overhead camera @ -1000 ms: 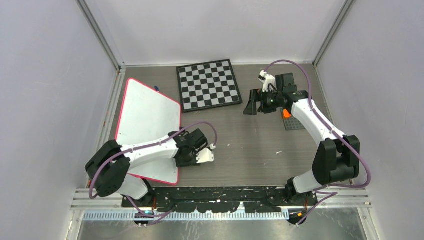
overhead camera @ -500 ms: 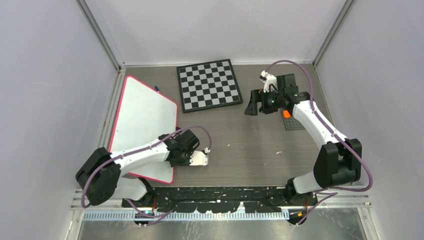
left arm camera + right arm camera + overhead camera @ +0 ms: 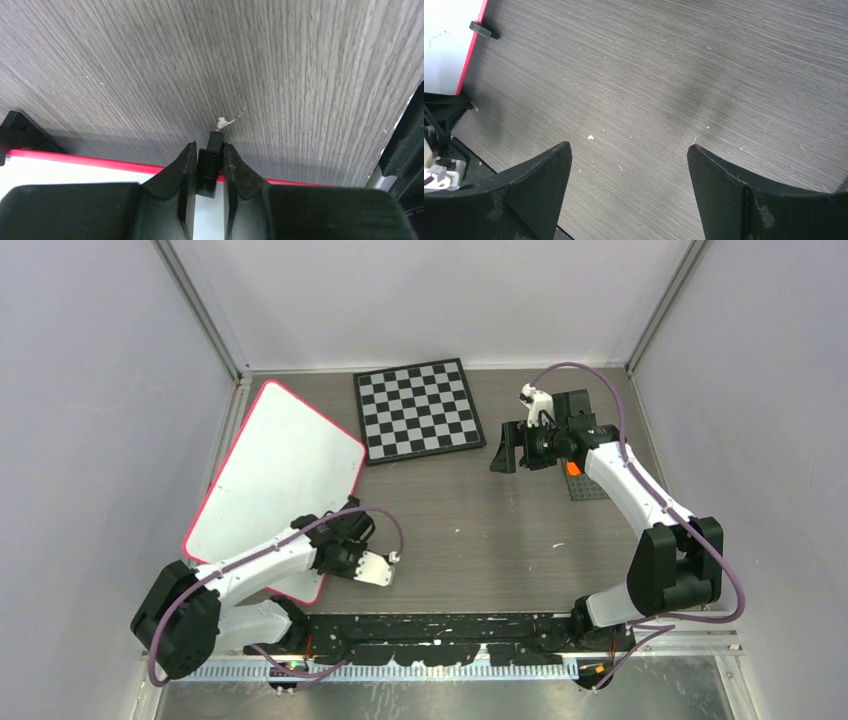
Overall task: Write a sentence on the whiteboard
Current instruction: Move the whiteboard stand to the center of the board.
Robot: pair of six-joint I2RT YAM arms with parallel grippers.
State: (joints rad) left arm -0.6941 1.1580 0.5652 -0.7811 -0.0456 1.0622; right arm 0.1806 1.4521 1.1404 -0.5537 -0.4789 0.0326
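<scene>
Your left pincer (image 3: 210, 150) clamped on a black clip foot (image 3: 209, 167) at the right rim of the whiteboard (image 3: 275, 470), board lying skewed on the counter's (image 3: 480, 530) left side, your right pincer (image 3: 629, 155) spread wide above the counter.

Table: you are looking at a grey wood-grain top (image 3: 500, 540), finely scratched, with a few pale specks (image 3: 591, 136).
Walls: plain pale grey panels (image 3: 430, 300) close you in at the back and on both sides.
Frame: aluminium posts (image 3: 199, 306) stand at the back corners.
Near edge: a ribbed metal rail (image 3: 450, 670).
Light: soft and even, with faint shadows.
</scene>
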